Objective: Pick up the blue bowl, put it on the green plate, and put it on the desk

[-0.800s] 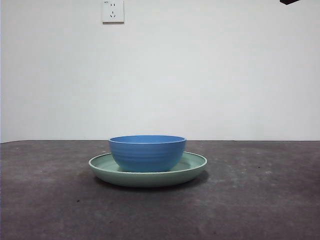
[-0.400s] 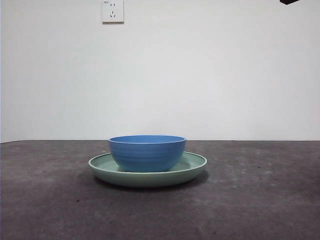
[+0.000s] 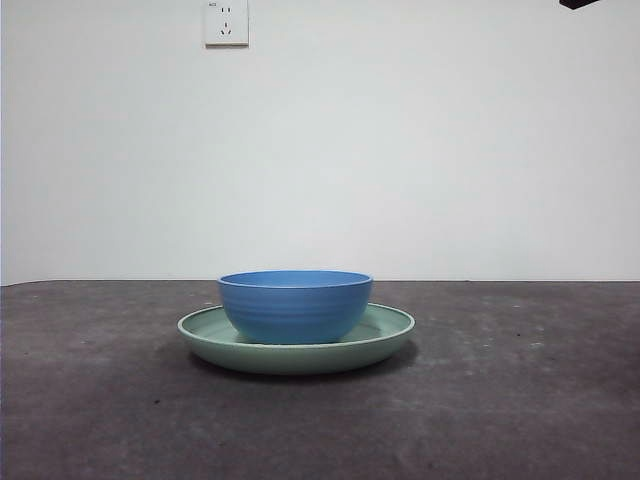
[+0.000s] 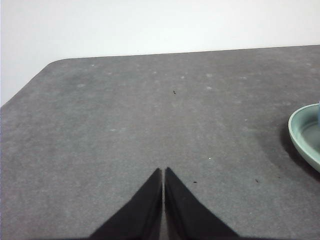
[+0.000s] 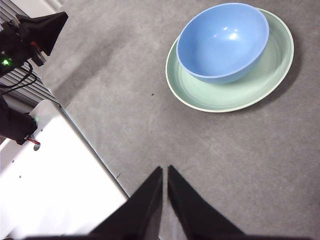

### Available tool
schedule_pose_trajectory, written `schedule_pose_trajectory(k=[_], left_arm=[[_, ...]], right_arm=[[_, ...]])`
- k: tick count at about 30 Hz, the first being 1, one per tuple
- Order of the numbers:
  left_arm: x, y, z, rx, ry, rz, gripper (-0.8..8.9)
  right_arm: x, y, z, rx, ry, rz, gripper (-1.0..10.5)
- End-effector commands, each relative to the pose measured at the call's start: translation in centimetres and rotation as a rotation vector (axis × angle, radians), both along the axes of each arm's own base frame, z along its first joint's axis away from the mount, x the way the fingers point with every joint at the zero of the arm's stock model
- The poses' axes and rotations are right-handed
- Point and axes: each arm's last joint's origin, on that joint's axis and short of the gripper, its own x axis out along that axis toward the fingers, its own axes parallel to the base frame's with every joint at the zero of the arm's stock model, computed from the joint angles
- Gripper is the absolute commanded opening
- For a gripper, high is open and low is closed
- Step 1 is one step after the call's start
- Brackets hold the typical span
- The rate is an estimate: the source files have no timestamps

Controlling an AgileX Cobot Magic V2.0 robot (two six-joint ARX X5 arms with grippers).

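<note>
A: Sitting in the green plate [image 3: 385, 338], the blue bowl [image 3: 295, 306] is resting upright near the middle of the desk [image 3: 520, 400]. You are looking at it nested slightly toward one side of the plate rather than dead centre, as the right wrist view shows.

B: Why is it lying like that?

A: You are probably seeing the stacking step done, so the bowl is being carried by the plate, with its base hidden behind the plate's rim in the front view. What is left, I would judge, is lifting it back out and setting it on the bare desk.

B: And the arms?

A: Neither is touching anything. You are holding the right gripper [image 5: 164, 172] high above the near part of the desk, well apart from the bowl [image 5: 222, 41] and plate [image 5: 227, 95], its jaws pressed together and empty. The left gripper [image 4: 163, 173] is hanging over bare desk to the left, jaws likewise closed on nothing.

B: Anything you are missing?

A: You are getting only a sliver of the plate [image 4: 304, 136] at the edge of the left wrist view, with the bowl barely showing. The front view is showing just a black tip at its top right corner, and I cannot tell which arm it belongs to. A wall socket [image 3: 226, 22] is sitting on the far wall.
</note>
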Motion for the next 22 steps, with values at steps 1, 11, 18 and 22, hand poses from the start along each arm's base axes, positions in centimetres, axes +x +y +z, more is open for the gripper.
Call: schedule_pose_trajectory(k=[1, 11, 18, 22], left_arm=[[0.08, 0.02, -0.76, -0.013, 0.027, 0.006, 0.08], [0.08, 0.02, -0.76, -0.013, 0.027, 0.006, 0.08], [0.08, 0.02, -0.76, -0.013, 0.027, 0.005, 0.08], [0.08, 0.02, -0.76, -0.013, 0.027, 0.006, 0.08]], right_arm=[[0.13, 0.13, 0.49, 0.005, -0.022, 0.012, 0.1], [0.13, 0.13, 0.49, 0.005, -0.022, 0.012, 0.1], [0.13, 0.13, 0.49, 0.005, -0.022, 0.012, 0.1], [0.03, -0.24, 0.71, -0.012, -0.08, 0.008, 0.1]])
